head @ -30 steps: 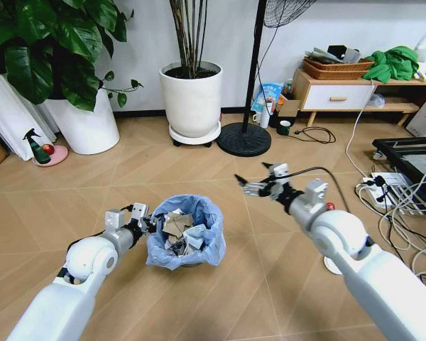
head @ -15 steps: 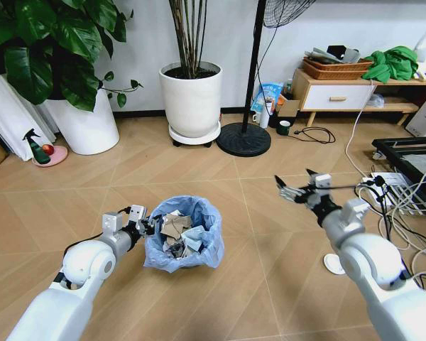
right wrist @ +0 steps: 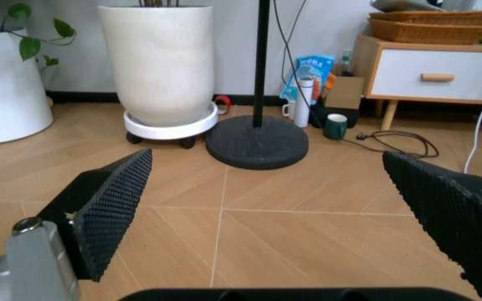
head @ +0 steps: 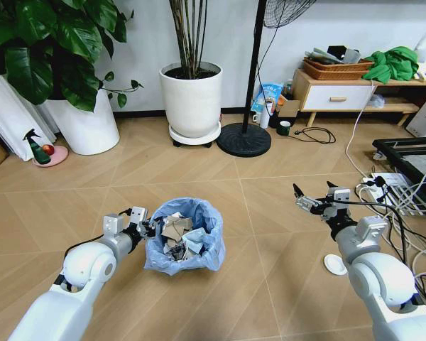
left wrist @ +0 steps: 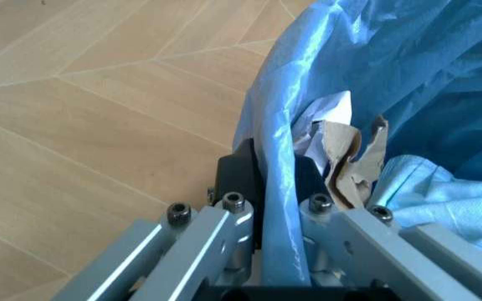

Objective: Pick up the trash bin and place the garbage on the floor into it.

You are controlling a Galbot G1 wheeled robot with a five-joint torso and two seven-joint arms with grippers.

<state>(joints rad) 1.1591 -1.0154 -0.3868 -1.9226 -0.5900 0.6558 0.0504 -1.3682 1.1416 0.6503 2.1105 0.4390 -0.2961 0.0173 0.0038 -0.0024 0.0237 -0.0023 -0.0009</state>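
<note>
Garbage (head: 177, 231) in trash bin (head: 206, 249), white disc (head: 335, 264) right.

The floor (head: 199, 167) is tan wood-look boards laid in a chevron pattern with pale seams. At about six o'clock the trash bin (head: 184, 238) rests on it, lined with a light-blue bag. A white disc (head: 335, 264) lies at four o'clock. At twelve o'clock stands a white plant pot (head: 192, 99) on a wheeled tray, with a black round fan base (head: 243, 139) just beside it toward one o'clock. A second white pot (head: 85, 124) stands at ten o'clock, near a pink dish (head: 51, 155) (a black-topped spray bottle stands on it). Cables (head: 394, 202) sprawl at three o'clock.
</note>
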